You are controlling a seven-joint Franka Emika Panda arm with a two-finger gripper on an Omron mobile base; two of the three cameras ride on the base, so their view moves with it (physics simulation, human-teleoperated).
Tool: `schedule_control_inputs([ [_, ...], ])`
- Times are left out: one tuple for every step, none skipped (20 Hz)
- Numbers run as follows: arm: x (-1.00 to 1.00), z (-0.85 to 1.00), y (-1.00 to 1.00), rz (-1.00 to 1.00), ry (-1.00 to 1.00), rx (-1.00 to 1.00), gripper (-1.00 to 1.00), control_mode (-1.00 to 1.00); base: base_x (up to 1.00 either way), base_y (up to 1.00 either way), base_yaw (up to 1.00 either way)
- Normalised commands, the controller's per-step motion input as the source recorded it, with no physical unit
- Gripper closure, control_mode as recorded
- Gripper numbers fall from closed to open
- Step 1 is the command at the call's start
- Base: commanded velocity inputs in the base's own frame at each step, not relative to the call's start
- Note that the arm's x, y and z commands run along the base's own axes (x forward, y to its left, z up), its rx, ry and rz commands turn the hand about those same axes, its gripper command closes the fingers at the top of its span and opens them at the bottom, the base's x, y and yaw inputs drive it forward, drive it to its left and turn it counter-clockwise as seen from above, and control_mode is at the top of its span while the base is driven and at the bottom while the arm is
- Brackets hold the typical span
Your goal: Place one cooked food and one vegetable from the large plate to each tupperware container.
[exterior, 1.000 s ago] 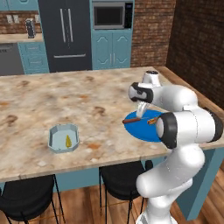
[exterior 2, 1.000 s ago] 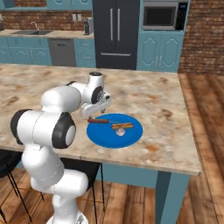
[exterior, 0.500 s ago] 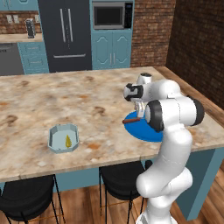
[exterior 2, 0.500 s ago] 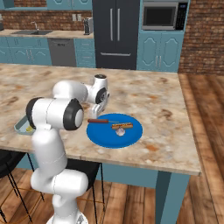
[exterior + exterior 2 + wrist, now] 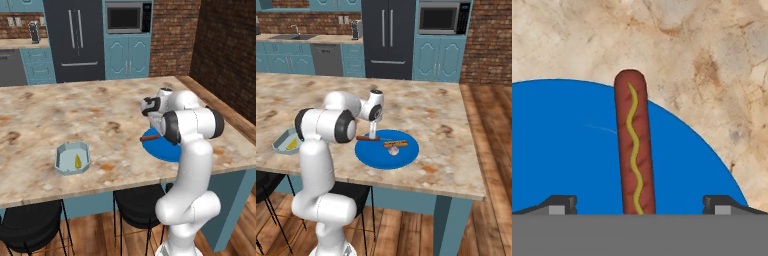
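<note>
Since 1 s ago the arm has been swung round and the gripper [image 5: 372, 135] brought lower over the large plate [image 5: 406, 156].

Left base view: octagonal container [image 5: 72, 158] is seen w/ the corn piece [image 5: 78, 161] inside; plate partly hidden by the arm.

Right base view: sausage [image 5: 368, 138] lies at plate's left edge, hot dog [image 5: 395, 144] and garlic [image 5: 393, 151] mid-plate.

Hand view: fingers [image 5: 559, 204] spread wide, nothing held; sausage [image 5: 633, 145] is centred betw. them. Judged stiff, light, smooth-skinned, so prob. best pinched across mid-length.

marble counter [image 5: 75, 115] — blue plate [image 5: 406, 156], octagonal tray [image 5: 72, 158]
</note>
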Motion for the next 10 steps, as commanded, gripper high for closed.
schedule_control_inputs([
  [0.31, -0.16, 0.0, 0.25, -0.07, 0.0, -1.0, -1.0, 0.0, 0.0, 0.0],
  [0.24, -0.15, 0.0, 0.23, -0.05, 0.0, -1.0, -1.0, 0.0, 0.0, 0.0],
  [0.17, -0.16, 0.0, 0.2, 0.0, -0.01, -1.0, -1.0, 0.0, 0.0, 0.0],
  [0.0, -0.16, 0.0, 0.13, 0.0, -0.03, -1.0, -1.0, 0.0, 0.0, 0.0],
  [-0.09, -0.13, 0.0, 0.08, 0.09, -0.02, -1.0, -1.0, 0.0, 0.0, 0.0],
  [-0.16, -0.11, 0.0, 0.07, 0.09, 0.0, -1.0, -1.0, 0.0, 0.0, 0.0],
  [-0.15, -0.11, 0.04, 0.04, 0.08, 0.0, -1.0, -1.0, 0.0, 0.0, 0.0],
  [-0.11, -0.15, 0.11, 0.02, 0.07, 0.0, -1.0, -1.0, 0.0, 0.0, 0.0],
  [0.0, -0.16, 0.14, 0.03, 0.03, -0.01, -1.0, -1.0, 0.0, 0.0, 0.0],
  [0.0, -0.08, 0.13, 0.05, 0.0, 0.0, -1.0, -1.0, 0.0, 0.0, 0.0],
])
